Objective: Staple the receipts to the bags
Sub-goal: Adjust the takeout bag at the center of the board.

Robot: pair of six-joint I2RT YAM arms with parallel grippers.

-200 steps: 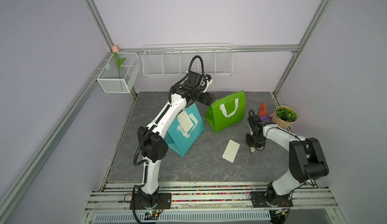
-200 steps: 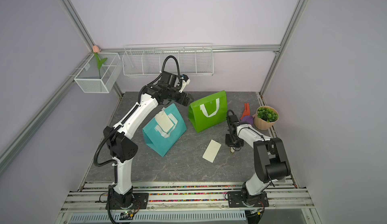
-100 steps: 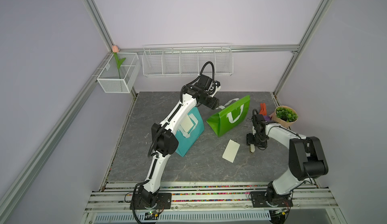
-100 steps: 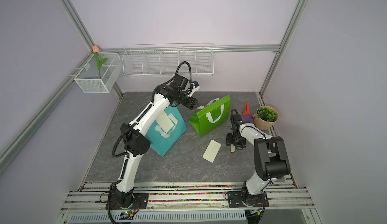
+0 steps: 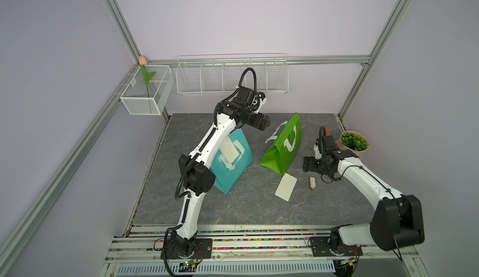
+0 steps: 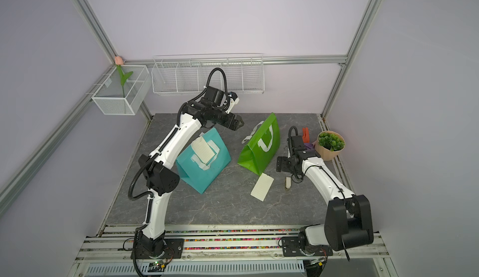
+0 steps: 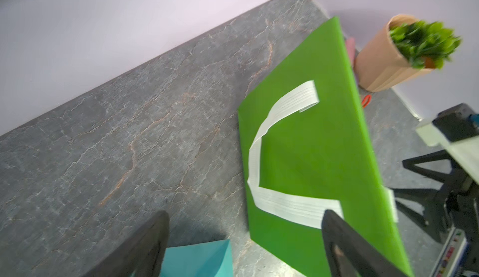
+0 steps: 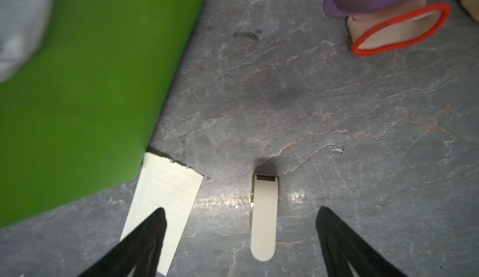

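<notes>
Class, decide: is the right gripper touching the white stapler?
Apart. The right wrist view shows the stapler lying between the right gripper's open fingers, with bare tabletop visible on both sides.

teal bag, green bag, cream lined receipt

Your top views look down from six o'clock toward twelve; both close wrist cameras share the green bag.

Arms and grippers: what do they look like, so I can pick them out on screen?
The left arm and right arm match: white links, chunky black joint housings. A ribbed black cable hose loops over the left wrist. The left gripper and right gripper have black fingers tapering to points. I see no legible markings.
</notes>
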